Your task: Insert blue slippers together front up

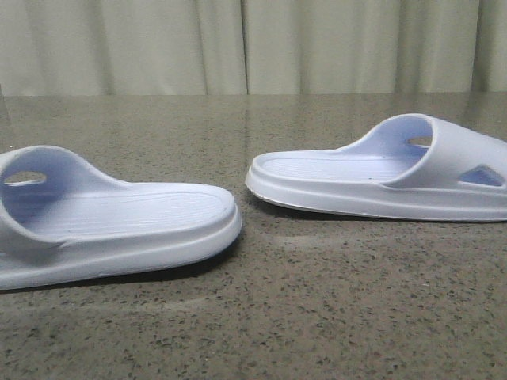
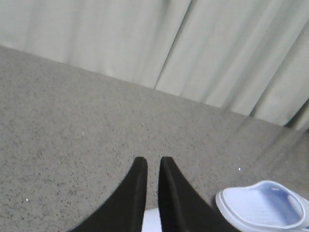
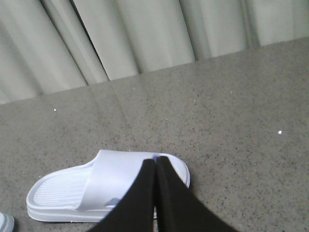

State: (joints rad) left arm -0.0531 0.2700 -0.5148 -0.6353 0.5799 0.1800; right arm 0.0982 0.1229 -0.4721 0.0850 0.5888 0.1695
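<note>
Two pale blue-white slippers lie flat on the speckled grey table, soles down. The left slipper [image 1: 119, 226] has its strap at the left. The right slipper [image 1: 380, 178] has its strap at the right. Neither gripper shows in the front view. My right gripper [image 3: 155, 162] is shut and empty, hovering over the strap and toe end of the right slipper [image 3: 96, 188]. My left gripper [image 2: 153, 162] is shut to a narrow slit and empty, above bare table. One slipper [image 2: 265, 208] lies apart to its side, and a white patch shows low between its fingers [image 2: 137, 193].
The table [image 1: 317, 317] runs back to a pale pleated curtain [image 1: 253, 43]. The rounded end of the other slipper [image 3: 5, 223] shows at the right wrist view's corner.
</note>
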